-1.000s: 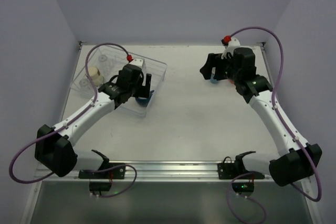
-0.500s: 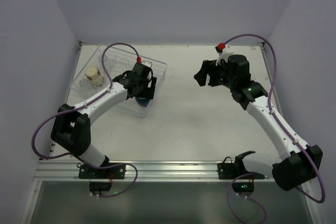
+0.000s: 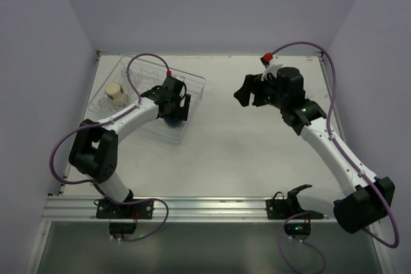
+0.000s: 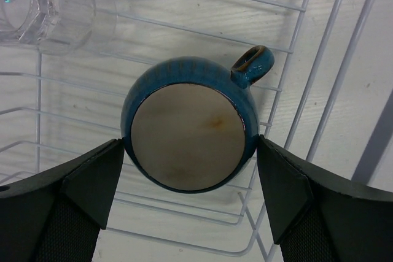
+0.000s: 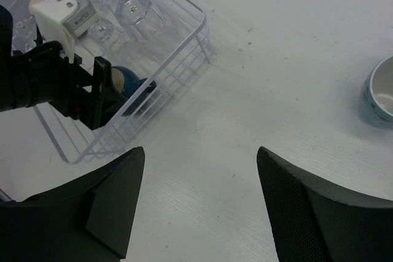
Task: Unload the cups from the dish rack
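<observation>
Left gripper (image 4: 189, 170): jaws spread, one finger on either side of the dark blue cup (image 4: 190, 130), close to its rim, with no squeeze evident. The cup sits upside down in the rack (image 3: 194, 85), at the centre of the left wrist view, handle to the upper right.

Right gripper (image 5: 198, 204): open, empty, over bare table (image 5: 258, 121). A light blue mug (image 5: 382, 93) stands at that view's right edge, outside the rack.

Step, as judged: grasping the blue cup. Next move: close on its body, then lift straight up past the rim. Cream cup (image 3: 115, 92) and tumblers (image 4: 43, 4) are in the rack, yet to go.
</observation>
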`<state>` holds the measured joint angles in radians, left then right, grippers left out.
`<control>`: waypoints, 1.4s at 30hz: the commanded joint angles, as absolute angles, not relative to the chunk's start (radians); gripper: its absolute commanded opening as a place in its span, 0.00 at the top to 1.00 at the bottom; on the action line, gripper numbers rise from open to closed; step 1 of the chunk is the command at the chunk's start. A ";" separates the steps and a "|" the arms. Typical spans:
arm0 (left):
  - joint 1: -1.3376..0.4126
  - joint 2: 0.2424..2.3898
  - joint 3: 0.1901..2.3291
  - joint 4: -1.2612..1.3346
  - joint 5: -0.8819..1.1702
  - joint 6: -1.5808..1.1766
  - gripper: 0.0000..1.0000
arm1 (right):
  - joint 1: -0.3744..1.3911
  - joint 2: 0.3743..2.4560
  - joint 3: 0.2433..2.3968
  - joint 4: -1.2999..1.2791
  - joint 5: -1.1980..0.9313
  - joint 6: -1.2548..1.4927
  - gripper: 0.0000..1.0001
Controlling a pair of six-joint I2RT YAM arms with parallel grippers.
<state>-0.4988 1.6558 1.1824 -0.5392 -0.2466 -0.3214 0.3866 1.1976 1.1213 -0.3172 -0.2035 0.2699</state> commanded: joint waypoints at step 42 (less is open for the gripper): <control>-0.373 0.856 0.878 -0.131 0.168 -0.634 0.34 | 0.721 1.143 0.747 0.730 -0.379 0.943 0.33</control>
